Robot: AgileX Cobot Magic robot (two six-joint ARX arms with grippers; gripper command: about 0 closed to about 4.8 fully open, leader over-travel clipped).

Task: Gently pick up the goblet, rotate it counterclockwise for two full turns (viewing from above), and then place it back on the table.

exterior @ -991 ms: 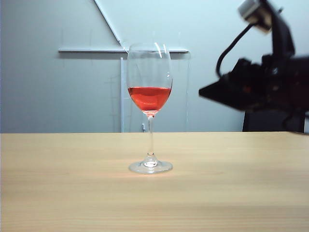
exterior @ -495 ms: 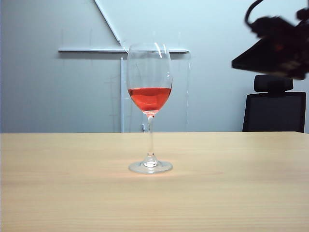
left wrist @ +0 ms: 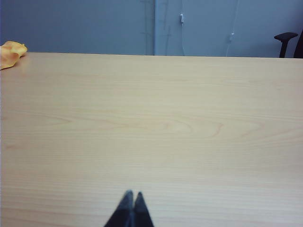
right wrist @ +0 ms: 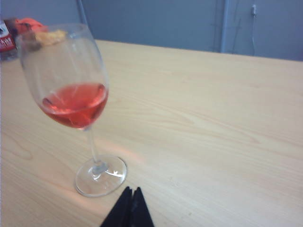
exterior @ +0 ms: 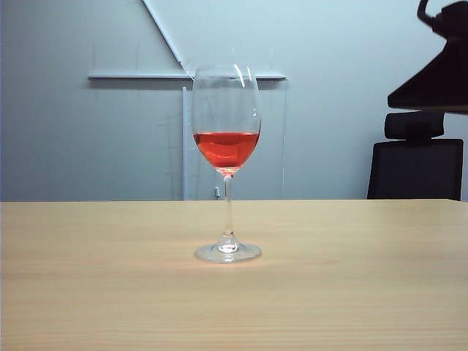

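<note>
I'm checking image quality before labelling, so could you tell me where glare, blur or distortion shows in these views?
Exterior view: sharp, with white glare streaks on the goblet; the right hand is a dark silhouette at the upper right. Right wrist view: soft focus, goblet looks tilted by the lens, right hand shut. Left wrist view: evenly lit table, left hand shut.

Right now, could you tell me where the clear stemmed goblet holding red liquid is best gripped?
Probably the thin stem of the clear goblet, between bowl and foot, approached level from the right, where the shut right gripper waits. The goblet stands upright on the beige wooden table, stem exposed; the left gripper is shut.
</note>
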